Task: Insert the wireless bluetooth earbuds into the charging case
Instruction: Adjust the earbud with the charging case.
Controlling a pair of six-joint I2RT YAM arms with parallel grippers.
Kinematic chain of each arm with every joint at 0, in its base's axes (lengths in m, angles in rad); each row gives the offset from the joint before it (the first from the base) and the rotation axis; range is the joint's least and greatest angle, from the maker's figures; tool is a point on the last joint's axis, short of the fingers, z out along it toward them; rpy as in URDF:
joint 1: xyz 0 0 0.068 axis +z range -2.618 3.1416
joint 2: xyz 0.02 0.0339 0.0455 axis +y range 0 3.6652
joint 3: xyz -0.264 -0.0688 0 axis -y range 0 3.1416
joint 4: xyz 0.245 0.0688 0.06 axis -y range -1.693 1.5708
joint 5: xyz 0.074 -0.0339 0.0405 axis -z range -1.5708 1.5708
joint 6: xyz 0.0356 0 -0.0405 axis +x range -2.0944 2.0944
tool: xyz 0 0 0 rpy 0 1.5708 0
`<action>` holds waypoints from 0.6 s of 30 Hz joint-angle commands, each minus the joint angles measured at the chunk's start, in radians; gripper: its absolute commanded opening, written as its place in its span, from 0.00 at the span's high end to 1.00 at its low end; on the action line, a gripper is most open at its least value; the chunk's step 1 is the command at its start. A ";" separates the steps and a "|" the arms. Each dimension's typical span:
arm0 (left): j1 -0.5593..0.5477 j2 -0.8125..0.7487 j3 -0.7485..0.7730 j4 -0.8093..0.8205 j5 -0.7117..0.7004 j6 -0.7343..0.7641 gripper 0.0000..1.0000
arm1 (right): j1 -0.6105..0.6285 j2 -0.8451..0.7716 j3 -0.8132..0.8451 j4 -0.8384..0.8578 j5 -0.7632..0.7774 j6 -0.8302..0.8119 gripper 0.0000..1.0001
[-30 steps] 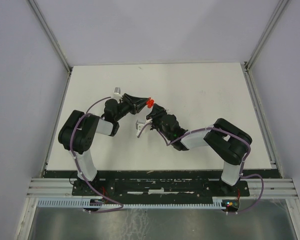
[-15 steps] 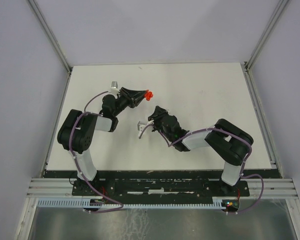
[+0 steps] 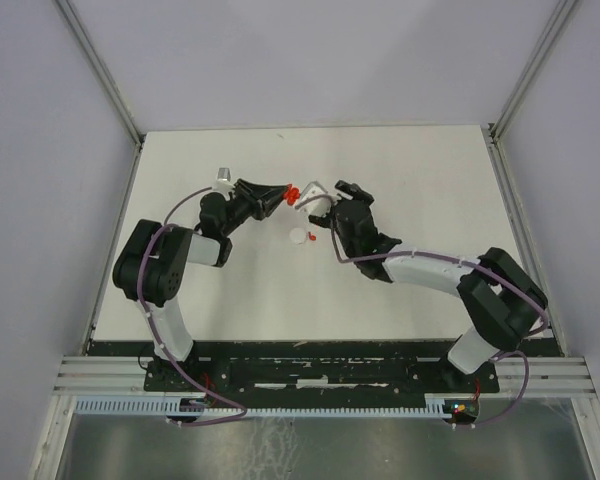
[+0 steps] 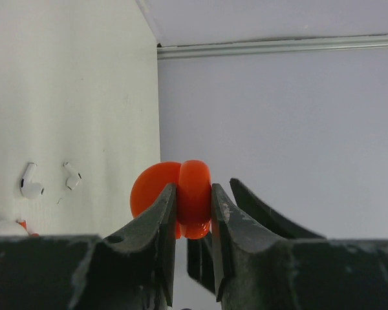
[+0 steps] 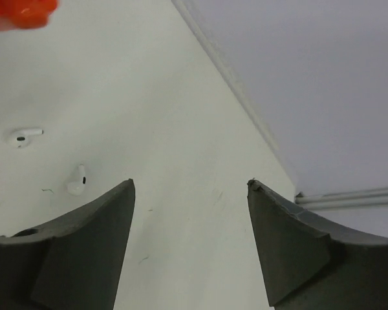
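My left gripper (image 4: 194, 191) is shut on the red charging case (image 4: 195, 173), held off the table; a second red round half (image 4: 152, 188) shows behind the left finger. From above, the case (image 3: 293, 193) sits at the left gripper's tip. Two white earbuds lie side by side on the table, seen in the left wrist view (image 4: 30, 182) (image 4: 71, 175) and in the right wrist view (image 5: 22, 137) (image 5: 76, 181). My right gripper (image 5: 191, 184) is open with nothing between its fingers. It hovers just right of the case (image 5: 19, 11), and from above it (image 3: 342, 190) is beside it.
A white round piece (image 3: 300, 237) lies on the table just in front of the two grippers; its edge, with a bit of red, shows low in the left wrist view (image 4: 3, 227). The white table (image 3: 430, 180) is bounded by metal rails and grey walls.
The right arm has swung forward and to the right, up beside the red case, and its jaws have opened. A white round piece now lies where that gripper was. The left gripper barely moved.
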 commanded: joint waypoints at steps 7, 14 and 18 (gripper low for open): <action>-0.020 -0.029 0.006 0.071 0.162 0.034 0.97 | -0.236 -0.056 0.380 -0.829 -0.223 0.768 0.00; -0.053 -0.010 0.035 0.069 0.212 0.059 0.97 | -0.332 0.007 0.453 -0.938 -0.497 0.837 0.01; -0.070 0.016 0.056 0.073 0.230 0.061 0.97 | -0.334 0.024 0.454 -0.933 -0.539 0.833 0.00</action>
